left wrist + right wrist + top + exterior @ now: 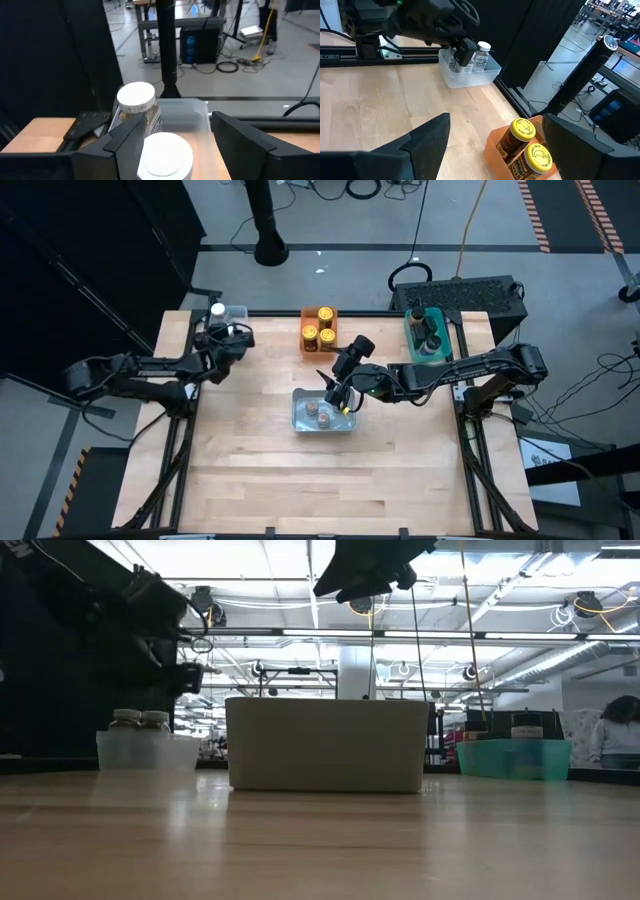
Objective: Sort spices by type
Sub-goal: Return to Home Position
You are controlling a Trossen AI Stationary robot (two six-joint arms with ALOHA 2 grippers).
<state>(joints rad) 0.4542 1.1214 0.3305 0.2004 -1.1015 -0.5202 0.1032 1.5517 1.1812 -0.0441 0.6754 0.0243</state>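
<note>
Between the spread fingers of left gripper (228, 338), white-lidded jars (136, 96) in a clear bin (192, 114); right gripper (495, 120) hangs splayed over wooden table (380, 105).

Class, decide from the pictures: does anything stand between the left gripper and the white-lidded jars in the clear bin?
Nothing visible does. The left gripper hangs over the clear bin with its fingers open, and the white-lidded jars show directly beyond them, unobstructed.
</note>
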